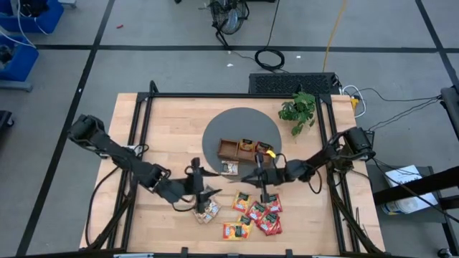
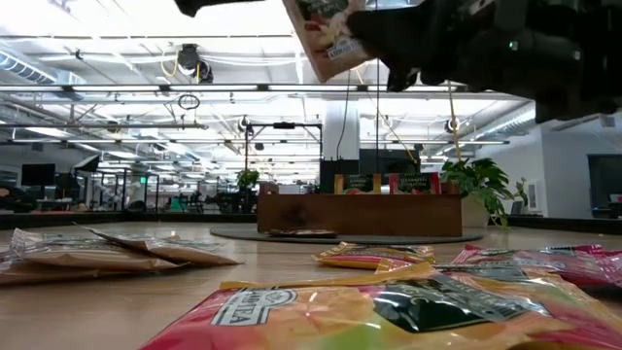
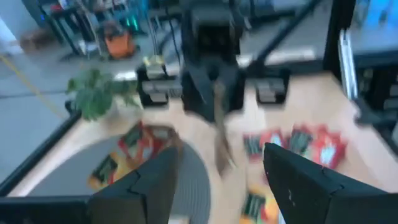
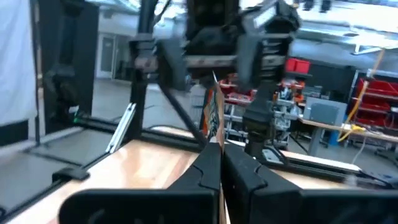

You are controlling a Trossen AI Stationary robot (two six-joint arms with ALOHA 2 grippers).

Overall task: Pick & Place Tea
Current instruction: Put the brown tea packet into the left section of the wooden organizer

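Note:
A tea sachet (image 2: 326, 39) with orange print hangs high above the table, and my right gripper (image 4: 219, 152) is shut on it near the table's middle (image 1: 259, 179). My left gripper (image 3: 221, 180) faces it from the table's left (image 1: 203, 188), open, with nothing between its fingers. More tea sachets (image 1: 257, 213), red and orange, lie flat near the front edge, and beige ones (image 1: 208, 211) lie under my left arm. The brown tray (image 1: 228, 150) stands on a grey round mat (image 1: 229, 125) with a few sachets upright in it. My right gripper pinches one edge of the sachet (image 4: 215, 138) between its two fingers. The fingers come from the table's right, about level. The sachet sticks out past the fingertips toward my left gripper, edge-on to my right wrist view, tilted and lifted clear of the table.
A green plant (image 1: 297, 109) stands at the far right behind the tray. One more sachet (image 1: 229, 168) lies at the mat's near edge. A black frame (image 1: 136, 122) runs round the wooden table. Bare wood (image 1: 165, 125) lies at the far left.

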